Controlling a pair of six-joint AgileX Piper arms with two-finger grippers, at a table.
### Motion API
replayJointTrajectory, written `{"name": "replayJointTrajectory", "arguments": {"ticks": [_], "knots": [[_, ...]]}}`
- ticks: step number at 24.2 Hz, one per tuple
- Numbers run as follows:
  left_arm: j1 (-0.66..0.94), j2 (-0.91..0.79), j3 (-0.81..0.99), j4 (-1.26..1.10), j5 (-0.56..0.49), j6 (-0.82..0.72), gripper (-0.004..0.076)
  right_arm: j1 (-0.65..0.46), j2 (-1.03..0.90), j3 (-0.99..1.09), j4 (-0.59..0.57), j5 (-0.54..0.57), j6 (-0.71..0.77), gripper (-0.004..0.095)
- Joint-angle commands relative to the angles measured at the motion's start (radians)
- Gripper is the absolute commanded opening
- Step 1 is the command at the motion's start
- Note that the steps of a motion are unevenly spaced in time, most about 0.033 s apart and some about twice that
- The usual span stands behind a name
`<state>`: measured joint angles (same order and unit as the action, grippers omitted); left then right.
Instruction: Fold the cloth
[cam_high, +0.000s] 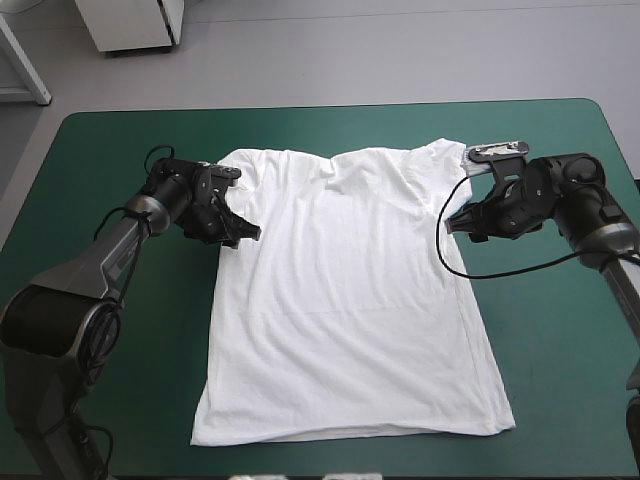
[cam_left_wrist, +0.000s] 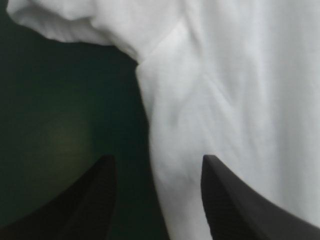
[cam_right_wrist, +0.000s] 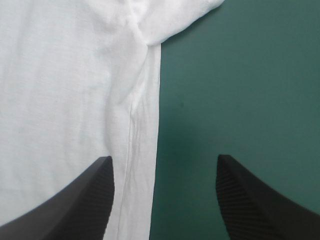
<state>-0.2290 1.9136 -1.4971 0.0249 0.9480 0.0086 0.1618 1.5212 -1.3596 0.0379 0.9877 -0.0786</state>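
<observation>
On the teal-green table (cam_high: 560, 330), spread flat, hem toward the near edge: the white T-shirt (cam_high: 350, 300). At its two side edges, just below the sleeves (cam_high: 250, 165): left gripper (cam_high: 243, 233) and right gripper (cam_high: 457, 222), both part open, gripping nothing. Between each pair of black fingers (cam_right_wrist: 95, 195), the shirt's side edge, with one finger over cloth and the other over bare cover.

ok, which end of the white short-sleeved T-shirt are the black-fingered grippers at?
The T-shirt's sleeve end, toward the table's far edge: left gripper and right gripper, both part open, straddle its side edges near the armpits.
</observation>
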Motion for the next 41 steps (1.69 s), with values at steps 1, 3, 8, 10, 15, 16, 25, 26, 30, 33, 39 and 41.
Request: {"name": "replayJointTrajectory", "arguments": {"ticks": [1, 3, 8, 10, 15, 16, 25, 26, 30, 33, 39, 41], "knots": [[0.014, -0.025, -0.034, -0.031, -0.009, -0.002, 0.0385, 0.000, -0.014, -0.033, -0.001, -0.055, -0.013, 0.0568], [0.014, -0.013, -0.034, -0.064, -0.008, 0.029, 0.0385, 0.000, 0.000, -0.035, -0.001, -0.059, -0.013, 0.0568], [0.014, 0.018, -0.034, -0.109, 0.011, 0.051, 0.0383, 0.000, 0.050, -0.034, 0.024, -0.063, -0.013, 0.0568], [0.014, 0.032, -0.034, -0.116, 0.021, 0.051, 0.0348, 0.000, 0.074, -0.037, 0.028, -0.076, -0.027, 0.0568], [0.014, 0.054, -0.034, -0.141, 0.025, 0.068, 0.0055, 0.000, 0.127, -0.052, 0.046, -0.105, -0.036, 0.0568], [0.014, 0.056, -0.034, -0.141, 0.025, 0.076, -0.0013, 0.000, 0.141, -0.062, 0.056, -0.103, -0.043, 0.0568], [0.014, 0.060, -0.034, -0.141, 0.032, 0.092, -0.0010, 0.000, 0.315, -0.168, 0.110, -0.094, -0.084, 0.0568], [0.014, 0.060, -0.034, -0.141, 0.032, 0.096, -0.0010, 0.000, 0.342, -0.171, 0.112, -0.090, -0.084, 0.0568], [0.014, 0.056, -0.036, -0.141, 0.032, 0.096, -0.0010, 0.005, 0.398, -0.173, 0.148, -0.091, -0.093, 0.0564], [0.014, 0.056, -0.036, -0.141, 0.030, 0.096, -0.0010, 0.027, 0.438, -0.173, 0.161, -0.073, -0.113, 0.0389], [0.014, 0.054, -0.036, -0.142, 0.025, 0.096, -0.0010, 0.079, 0.495, -0.173, 0.232, -0.043, -0.154, -0.0013], [0.014, 0.044, -0.036, -0.146, 0.025, 0.096, -0.0010, 0.080, 0.492, -0.175, 0.241, -0.041, -0.154, -0.0013]]}}
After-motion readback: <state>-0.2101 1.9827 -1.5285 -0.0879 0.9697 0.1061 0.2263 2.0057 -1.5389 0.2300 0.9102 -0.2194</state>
